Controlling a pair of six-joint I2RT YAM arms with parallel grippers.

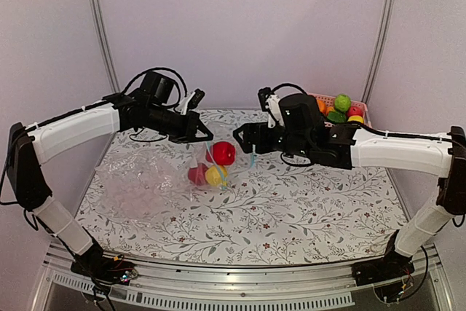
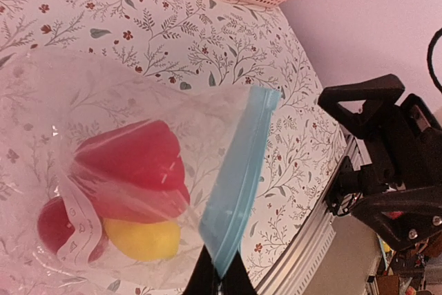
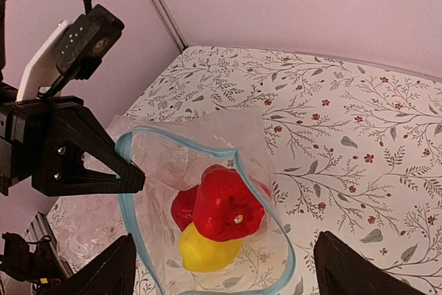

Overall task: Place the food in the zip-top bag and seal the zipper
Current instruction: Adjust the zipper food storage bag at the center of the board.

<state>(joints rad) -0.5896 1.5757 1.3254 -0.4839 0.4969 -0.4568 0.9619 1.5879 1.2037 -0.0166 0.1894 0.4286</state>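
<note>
The zip-top bag (image 1: 204, 163) hangs over the middle of the table, its mouth gaping upward. Inside lie a red pepper (image 3: 228, 205), a yellow lemon (image 3: 206, 251) and another red piece (image 3: 181, 208). My left gripper (image 2: 219, 276) is shut on the blue-teal zipper (image 2: 238, 177) and holds that edge up; the right wrist view shows it pinching the left rim (image 3: 128, 177). The zipper (image 3: 131, 233) runs as an open loop round the food. My right gripper (image 3: 228, 274) hovers just above the mouth, open, its fingers (image 3: 103, 271) wide to either side and holding nothing.
A pink lattice basket (image 1: 363, 111) with green, red and yellow pieces stands at the back right corner. Other crinkled clear plastic (image 1: 135, 180) lies spread on the left of the flowered table (image 1: 291, 209). Metal rail along the near edge.
</note>
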